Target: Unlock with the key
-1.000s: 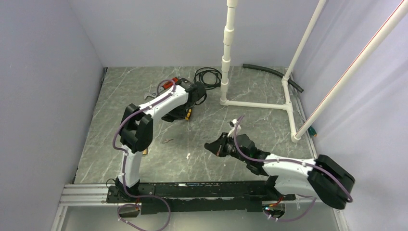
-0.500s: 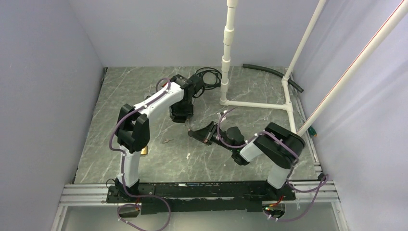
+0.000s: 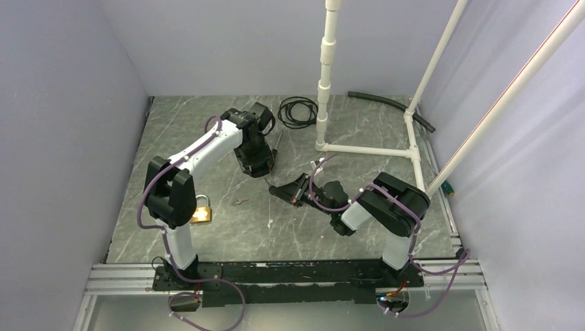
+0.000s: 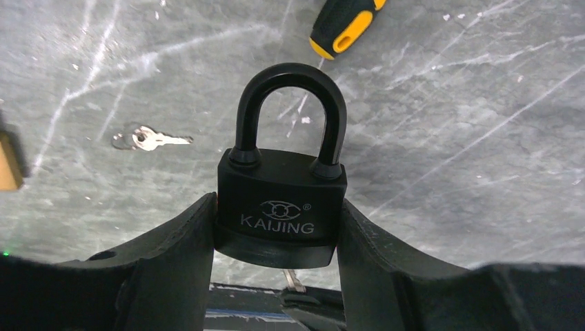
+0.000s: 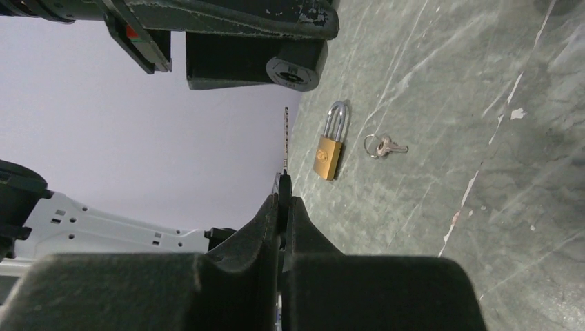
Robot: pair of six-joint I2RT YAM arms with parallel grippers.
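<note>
My left gripper (image 4: pixel 276 205) is shut on the body of a black padlock (image 4: pixel 279 181) marked KAIJING, its shackle closed and pointing away from the wrist. In the top view this gripper (image 3: pixel 256 164) hangs over the middle of the table. My right gripper (image 5: pixel 283 198) is shut on a key (image 5: pixel 285 141), whose thin blade sticks out beyond the fingertips. The blade points toward the padlock's keyhole end (image 5: pixel 295 69), a short gap below it. From above, the right gripper (image 3: pixel 281 191) sits just right of and nearer than the left one.
A brass padlock (image 3: pixel 201 214) and a loose key on a ring (image 3: pixel 239 202) lie on the marble table to the left. A black and yellow screwdriver handle (image 4: pixel 345 27) lies beyond the black padlock. A white pipe frame (image 3: pixel 365 149) and a coiled black cable (image 3: pixel 298 110) stand at the back.
The left arm swung the black padlock slightly right and turned it toward the right arm. The right arm folded in and carried the key left, up close to the padlock.
</note>
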